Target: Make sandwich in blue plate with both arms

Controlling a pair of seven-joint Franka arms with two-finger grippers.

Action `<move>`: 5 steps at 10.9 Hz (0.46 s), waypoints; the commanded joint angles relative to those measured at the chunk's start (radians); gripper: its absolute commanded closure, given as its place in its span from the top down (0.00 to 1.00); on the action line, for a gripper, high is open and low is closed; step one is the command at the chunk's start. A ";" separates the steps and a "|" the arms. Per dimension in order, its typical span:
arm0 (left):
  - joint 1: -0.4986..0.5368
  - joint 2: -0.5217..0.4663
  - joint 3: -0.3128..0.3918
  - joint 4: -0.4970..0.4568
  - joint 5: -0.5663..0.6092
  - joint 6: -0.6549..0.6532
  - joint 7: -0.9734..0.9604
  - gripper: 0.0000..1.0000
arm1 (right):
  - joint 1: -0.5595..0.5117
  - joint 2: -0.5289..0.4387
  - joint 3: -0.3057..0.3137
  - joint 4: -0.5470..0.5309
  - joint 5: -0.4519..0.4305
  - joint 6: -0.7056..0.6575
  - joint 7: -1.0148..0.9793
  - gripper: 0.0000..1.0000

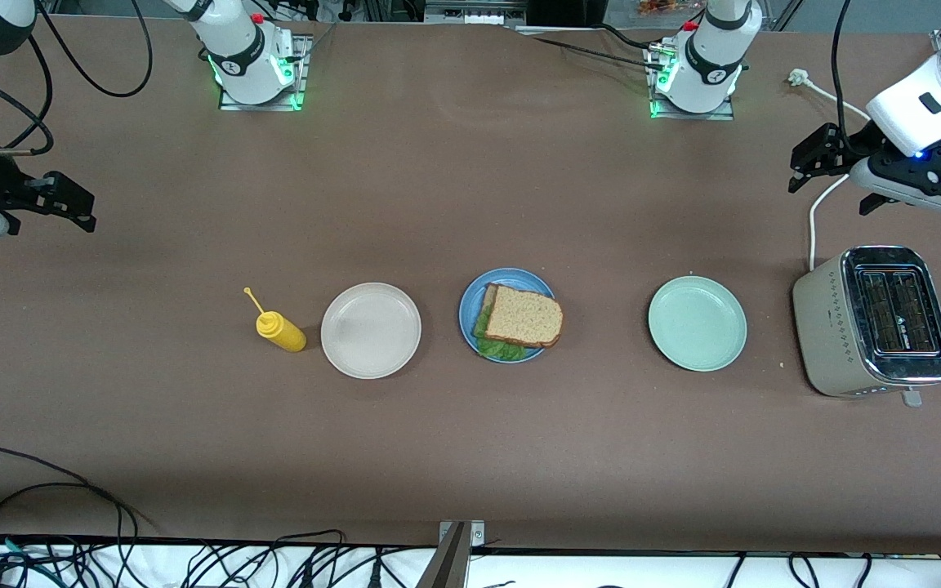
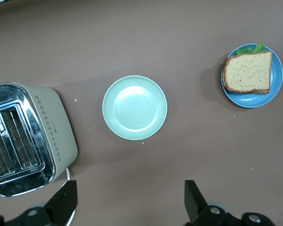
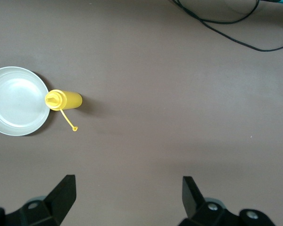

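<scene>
The sandwich (image 1: 524,317), two brown bread slices with green lettuce sticking out between them, lies on the blue plate (image 1: 511,276) in the middle of the table. It also shows in the left wrist view (image 2: 247,71) on the blue plate (image 2: 275,89). My left gripper (image 1: 805,167) hangs open and empty over the table at the left arm's end, over the toaster's cable; its fingers stand wide apart in its wrist view (image 2: 129,190). My right gripper (image 1: 78,204) hangs open and empty over bare table at the right arm's end, its fingers also wide apart (image 3: 127,186).
A mint green plate (image 1: 697,322) lies beside the blue plate toward the left arm's end, then a beige toaster (image 1: 871,322) with a white cable. A beige plate (image 1: 371,330) and a yellow mustard bottle (image 1: 281,331) lie toward the right arm's end.
</scene>
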 commanded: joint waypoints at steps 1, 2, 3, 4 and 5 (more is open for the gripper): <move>0.024 0.019 -0.006 0.037 -0.007 -0.029 -0.032 1.00 | 0.002 0.004 0.004 0.024 -0.016 -0.024 0.006 1.00; 0.035 0.019 -0.004 0.037 -0.008 -0.029 -0.032 1.00 | 0.002 0.004 0.004 0.024 -0.016 -0.024 0.006 1.00; 0.041 0.019 -0.004 0.037 -0.006 -0.032 -0.030 1.00 | 0.002 0.004 0.006 0.024 -0.015 -0.024 0.004 1.00; 0.041 0.019 -0.004 0.037 -0.006 -0.046 -0.030 1.00 | 0.002 0.004 0.006 0.024 -0.015 -0.024 0.004 1.00; 0.041 0.019 -0.004 0.037 -0.006 -0.048 -0.030 1.00 | 0.002 0.004 0.006 0.024 -0.015 -0.024 0.007 1.00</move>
